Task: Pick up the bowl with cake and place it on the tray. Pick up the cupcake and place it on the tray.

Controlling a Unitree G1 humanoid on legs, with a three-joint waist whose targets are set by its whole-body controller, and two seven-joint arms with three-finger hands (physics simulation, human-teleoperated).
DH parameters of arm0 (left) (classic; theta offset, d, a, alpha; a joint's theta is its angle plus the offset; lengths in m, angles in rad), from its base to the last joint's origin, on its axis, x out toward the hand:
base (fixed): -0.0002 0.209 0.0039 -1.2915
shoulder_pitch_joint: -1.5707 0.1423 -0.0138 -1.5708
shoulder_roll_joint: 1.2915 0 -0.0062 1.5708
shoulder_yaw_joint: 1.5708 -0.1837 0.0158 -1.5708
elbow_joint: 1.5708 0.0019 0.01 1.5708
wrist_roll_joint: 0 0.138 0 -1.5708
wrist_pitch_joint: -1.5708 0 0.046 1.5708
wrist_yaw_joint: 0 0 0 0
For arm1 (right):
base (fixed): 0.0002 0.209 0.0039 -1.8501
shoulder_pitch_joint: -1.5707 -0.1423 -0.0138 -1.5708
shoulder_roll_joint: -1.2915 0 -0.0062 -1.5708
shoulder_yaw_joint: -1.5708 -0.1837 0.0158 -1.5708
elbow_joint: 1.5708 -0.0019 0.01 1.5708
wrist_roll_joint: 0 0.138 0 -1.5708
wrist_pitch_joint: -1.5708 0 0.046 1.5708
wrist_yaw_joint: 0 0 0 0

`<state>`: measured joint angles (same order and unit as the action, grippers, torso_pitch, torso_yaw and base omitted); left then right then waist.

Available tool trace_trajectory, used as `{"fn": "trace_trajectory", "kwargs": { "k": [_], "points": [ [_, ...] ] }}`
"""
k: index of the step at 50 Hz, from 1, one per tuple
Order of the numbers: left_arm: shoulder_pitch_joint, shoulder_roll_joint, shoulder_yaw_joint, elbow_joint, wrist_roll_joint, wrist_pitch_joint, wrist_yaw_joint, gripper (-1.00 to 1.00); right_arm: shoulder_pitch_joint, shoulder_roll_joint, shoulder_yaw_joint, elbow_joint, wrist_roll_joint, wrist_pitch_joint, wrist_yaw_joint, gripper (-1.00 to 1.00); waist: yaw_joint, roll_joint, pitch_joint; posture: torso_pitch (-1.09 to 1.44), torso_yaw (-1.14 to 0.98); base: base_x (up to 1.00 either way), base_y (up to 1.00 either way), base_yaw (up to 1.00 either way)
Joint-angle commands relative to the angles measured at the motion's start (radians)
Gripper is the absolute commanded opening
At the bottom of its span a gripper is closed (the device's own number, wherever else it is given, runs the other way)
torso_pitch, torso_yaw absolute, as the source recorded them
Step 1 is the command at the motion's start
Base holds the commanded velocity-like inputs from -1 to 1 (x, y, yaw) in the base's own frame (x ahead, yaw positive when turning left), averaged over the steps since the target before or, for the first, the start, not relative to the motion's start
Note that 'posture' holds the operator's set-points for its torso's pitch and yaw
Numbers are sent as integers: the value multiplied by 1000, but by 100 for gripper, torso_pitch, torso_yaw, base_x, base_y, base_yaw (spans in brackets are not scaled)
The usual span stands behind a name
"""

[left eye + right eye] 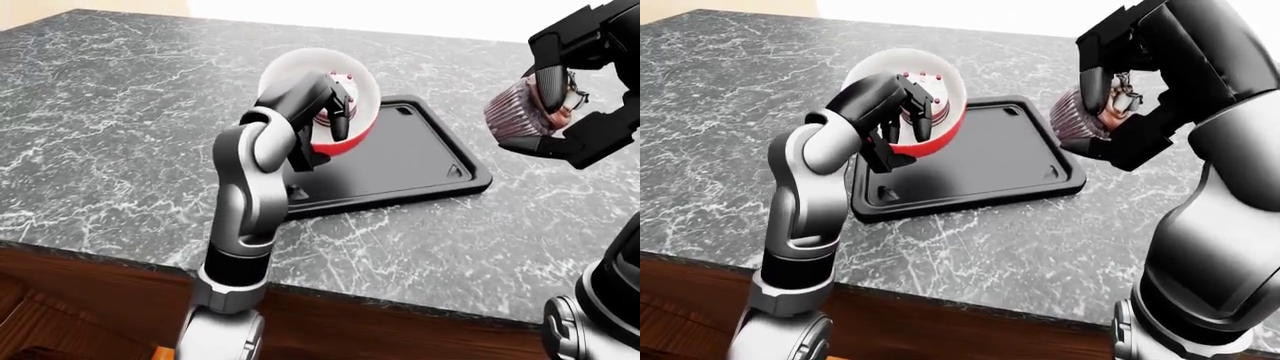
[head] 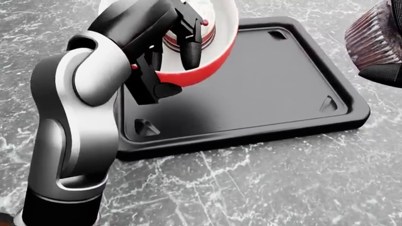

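A red bowl [image 2: 204, 63] with a white inside and a small cake [image 2: 200, 29] in it hangs tilted over the upper left part of the black tray [image 2: 264, 84]. My left hand [image 2: 179, 70] is shut on its rim, with fingers inside and the thumb under the red wall. Out past the tray's right edge, my right hand [image 1: 562, 114] is shut on a cupcake [image 1: 512, 112] in a dark pleated wrapper, held well above the counter. The head view cuts off most of the cupcake [image 2: 375, 38].
The tray lies on a dark marble counter [image 1: 120, 112]. The counter's near edge runs along the bottom of the eye views, with wooden cabinet fronts [image 1: 60, 300] below it. My left forearm [image 2: 75, 117] covers the tray's left rim in the head view.
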<state>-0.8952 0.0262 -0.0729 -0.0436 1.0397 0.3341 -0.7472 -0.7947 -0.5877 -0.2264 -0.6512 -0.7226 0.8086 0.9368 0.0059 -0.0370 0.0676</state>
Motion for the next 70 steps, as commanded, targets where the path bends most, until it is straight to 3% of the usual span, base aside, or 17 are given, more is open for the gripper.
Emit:
{"fn": "trace_trajectory", "kwargs": {
  "k": [1, 8, 10, 12, 13, 22, 41, 48, 58, 70],
  "points": [
    [-38, 0, 7, -52, -1, -25, 37, -100, -28, -13, -17, -20, -12, -12, -22, -100, 0, -6, -35, 0, 0, 0, 0, 0],
    [-30, -3, 6, -51, 1, -27, 38, -100, -17, -9, -23, -21, -7, -18, -29, -100, 1, -7, -35, 0, 0, 0, 0, 0],
    [-28, -4, 5, -51, 3, -27, 38, -72, -19, -10, -23, -22, -6, -16, -29, -100, 1, -7, -36, 0, 0, 0, 0, 0],
    [-30, -3, 6, -52, 5, -24, 38, -75, -18, -10, -23, -22, -5, -16, -30, -100, 0, -7, -35, 0, 0, 0, 0, 0],
    [-29, -2, 7, -45, 3, -29, 46, -55, -26, -12, -20, -19, -6, -10, -27, -100, 0, -7, -35, 0, 0, 0, 0, 0],
    [-11, -4, 6, -42, -2, -34, 59, -18, -18, -2, -17, -20, -7, -13, -34, -100, 0, -6, -36, 0, 0, 0, 0, 0],
    [52, -9, 3, -121, -6, -18, 39, 1, -20, -10, -21, -23, -1, -5, -34, -100, -1, -4, -37, 0, 0, 0, 0, 0],
    [41, -11, 17, -253, -5, 54, -37, 4, -47, -6, 8, -15, -20, 6, -23, -100, -2, -3, -36, 0, 0, 0, 0, 0],
    [51, 25, 39, -483, -4, 182, -154, 6, -139, 119, 102, 133, -111, -75, -50, -100, -6, 9, -31, 0, 0, 0, 0, 0],
    [37, 98, 85, -643, -24, 309, -228, 12, -78, 278, 156, 314, -190, -265, -163, -100, -6, 15, -35, 0, 0, 0, 0, 0]
  ]
}}
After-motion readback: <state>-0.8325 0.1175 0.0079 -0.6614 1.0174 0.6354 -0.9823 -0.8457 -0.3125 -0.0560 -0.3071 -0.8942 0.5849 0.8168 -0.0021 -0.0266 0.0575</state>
